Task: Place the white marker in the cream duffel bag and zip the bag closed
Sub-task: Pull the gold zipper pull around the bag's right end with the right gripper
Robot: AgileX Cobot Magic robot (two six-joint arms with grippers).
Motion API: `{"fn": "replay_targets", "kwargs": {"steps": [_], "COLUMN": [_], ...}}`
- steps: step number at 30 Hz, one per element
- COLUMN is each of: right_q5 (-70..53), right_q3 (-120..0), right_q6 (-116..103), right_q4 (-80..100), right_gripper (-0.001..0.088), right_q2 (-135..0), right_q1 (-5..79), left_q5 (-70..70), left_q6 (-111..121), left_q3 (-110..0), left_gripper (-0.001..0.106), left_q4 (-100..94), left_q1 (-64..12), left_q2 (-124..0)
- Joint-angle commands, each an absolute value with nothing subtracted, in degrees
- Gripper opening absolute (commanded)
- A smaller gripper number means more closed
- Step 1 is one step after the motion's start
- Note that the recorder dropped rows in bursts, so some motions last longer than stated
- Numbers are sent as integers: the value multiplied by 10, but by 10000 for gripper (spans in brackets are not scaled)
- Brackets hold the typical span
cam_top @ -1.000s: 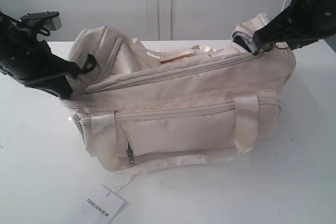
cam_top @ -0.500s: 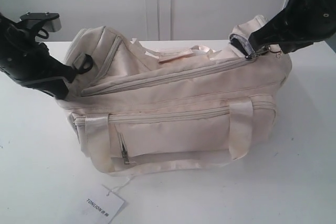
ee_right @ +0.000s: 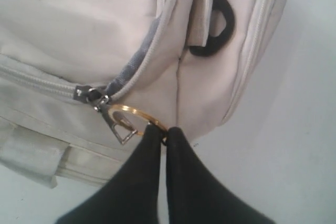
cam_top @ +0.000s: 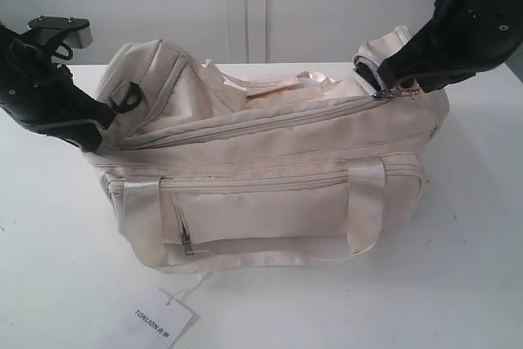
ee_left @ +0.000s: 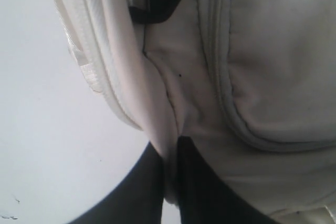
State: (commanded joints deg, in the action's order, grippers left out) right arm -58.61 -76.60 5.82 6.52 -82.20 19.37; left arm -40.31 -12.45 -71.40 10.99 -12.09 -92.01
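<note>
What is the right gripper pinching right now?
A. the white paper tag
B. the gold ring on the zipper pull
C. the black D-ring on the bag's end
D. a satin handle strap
B: in the right wrist view the right gripper has its fingertips closed on the gold ring, which hangs from the top zipper's slider on the cream duffel bag.

Matt cream cloth duffel bag [cam_top: 270, 177], shiny gold metal ring [ee_right: 137, 116].
</note>
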Motion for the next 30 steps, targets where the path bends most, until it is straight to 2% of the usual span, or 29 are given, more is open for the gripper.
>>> {"fn": "replay_targets", "kwargs": {"steps": [16,18,24,30], "right_q5": [-555,-551,-551,-551], "right_q3": [-766,-766,-766,-766], "right_q6": [58,58,58,58], "right_q4": [15,15,13,13], "right_gripper": [0,0,0,0], "right_q2": [-844,-844,-841,-839], "right_q1": [194,194,194,194], "left_q5": [-411,-418,-421,-421], "left_q6": [-124,-124,-124,-124], "left_q3": [-714,-714,-714,-714], "left_gripper": [14,81,379,505], "left_q4": [120,120,120,119], "left_q1": [-121,-121,-121,-121], "left_q2": [-871,-864,-857,-857]}}
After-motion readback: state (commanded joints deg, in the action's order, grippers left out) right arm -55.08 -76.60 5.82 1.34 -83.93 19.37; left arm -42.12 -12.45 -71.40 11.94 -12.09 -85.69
